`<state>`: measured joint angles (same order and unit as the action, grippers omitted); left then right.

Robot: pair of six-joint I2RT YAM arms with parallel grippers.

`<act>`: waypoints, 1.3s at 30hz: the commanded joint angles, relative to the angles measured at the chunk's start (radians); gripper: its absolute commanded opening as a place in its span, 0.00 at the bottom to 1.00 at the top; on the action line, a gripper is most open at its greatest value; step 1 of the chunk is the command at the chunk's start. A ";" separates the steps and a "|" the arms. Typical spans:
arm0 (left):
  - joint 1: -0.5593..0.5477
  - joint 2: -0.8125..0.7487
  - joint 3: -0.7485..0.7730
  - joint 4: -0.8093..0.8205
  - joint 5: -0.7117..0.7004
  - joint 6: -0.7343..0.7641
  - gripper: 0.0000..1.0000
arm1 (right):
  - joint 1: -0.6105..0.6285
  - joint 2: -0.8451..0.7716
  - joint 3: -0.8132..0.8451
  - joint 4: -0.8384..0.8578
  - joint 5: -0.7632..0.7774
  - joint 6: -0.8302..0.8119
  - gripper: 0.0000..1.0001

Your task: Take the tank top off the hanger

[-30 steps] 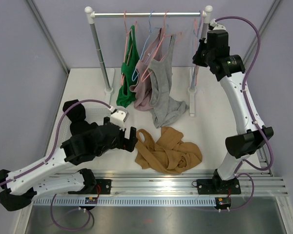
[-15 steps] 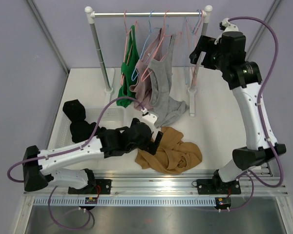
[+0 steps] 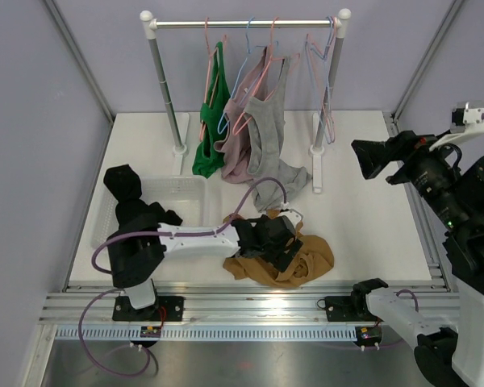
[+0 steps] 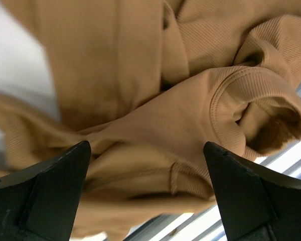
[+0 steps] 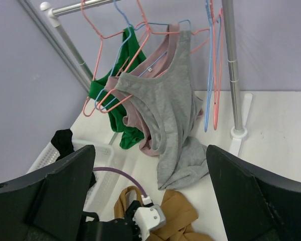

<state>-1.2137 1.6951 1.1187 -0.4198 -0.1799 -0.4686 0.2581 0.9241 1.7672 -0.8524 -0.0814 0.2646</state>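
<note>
A tan tank top (image 3: 306, 262) lies crumpled on the table near the front edge, off any hanger; it fills the left wrist view (image 4: 155, 95). My left gripper (image 3: 284, 246) hovers just over it, open, with the cloth between its fingers (image 4: 55, 186) but not pinched. Bare pink and blue hangers (image 3: 327, 81) hang at the right end of the rail (image 3: 242, 24). My right gripper (image 3: 369, 161) is open and empty, held high at the right, well away from the rack. It faces the hanging clothes, with the bare hangers (image 5: 213, 65) at the upper right of its view.
A green top (image 3: 211, 129), a mauve top (image 3: 240, 157) and a grey top (image 3: 268, 137) hang on hangers, the grey top's hem resting on the table. A clear basket (image 3: 189, 189) with black garments (image 3: 127, 185) sits at the left. Rack posts stand on the table.
My right gripper opened at the rail's right end, leaving a hanger there, then swung back to the right. My left arm reached rightward over the tan tank top.
</note>
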 commanded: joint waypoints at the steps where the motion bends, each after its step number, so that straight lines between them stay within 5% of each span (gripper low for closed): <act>1: -0.024 0.076 0.053 0.067 0.046 -0.011 0.99 | -0.002 -0.008 -0.051 -0.010 -0.110 -0.050 1.00; 3: -0.033 0.135 0.062 0.069 0.057 -0.016 0.97 | -0.002 -0.030 -0.069 -0.013 -0.133 -0.057 1.00; 5: -0.040 0.158 0.056 0.076 0.050 -0.024 0.81 | -0.002 -0.044 -0.075 -0.020 -0.139 -0.065 0.99; 6: -0.046 0.158 0.053 0.079 0.037 -0.024 0.71 | -0.002 -0.047 -0.074 -0.023 -0.138 -0.065 1.00; 7: -0.047 0.153 0.050 0.075 0.025 -0.034 0.34 | -0.002 -0.050 -0.074 -0.027 -0.139 -0.068 1.00; 8: -0.047 0.143 0.046 0.070 -0.005 -0.038 0.20 | 0.000 -0.057 -0.074 -0.025 -0.139 -0.065 0.99; 11: -0.050 0.057 0.039 0.017 -0.096 -0.053 0.00 | -0.002 -0.071 -0.080 -0.023 -0.123 -0.061 1.00; 23: -0.032 -0.423 0.257 -0.483 -0.613 -0.077 0.00 | -0.002 -0.084 -0.110 0.006 -0.101 -0.057 0.99; 28: 0.075 -0.521 0.365 -0.638 -0.685 -0.035 0.00 | -0.002 -0.085 -0.117 0.026 -0.110 -0.042 0.99; 39: 0.770 -0.620 0.255 -0.596 -0.363 0.128 0.00 | 0.000 -0.057 -0.114 0.094 -0.176 -0.005 0.99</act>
<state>-0.5819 1.0687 1.4197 -1.0458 -0.6682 -0.4091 0.2581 0.8471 1.6440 -0.8299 -0.2138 0.2401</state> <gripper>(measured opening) 0.072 0.993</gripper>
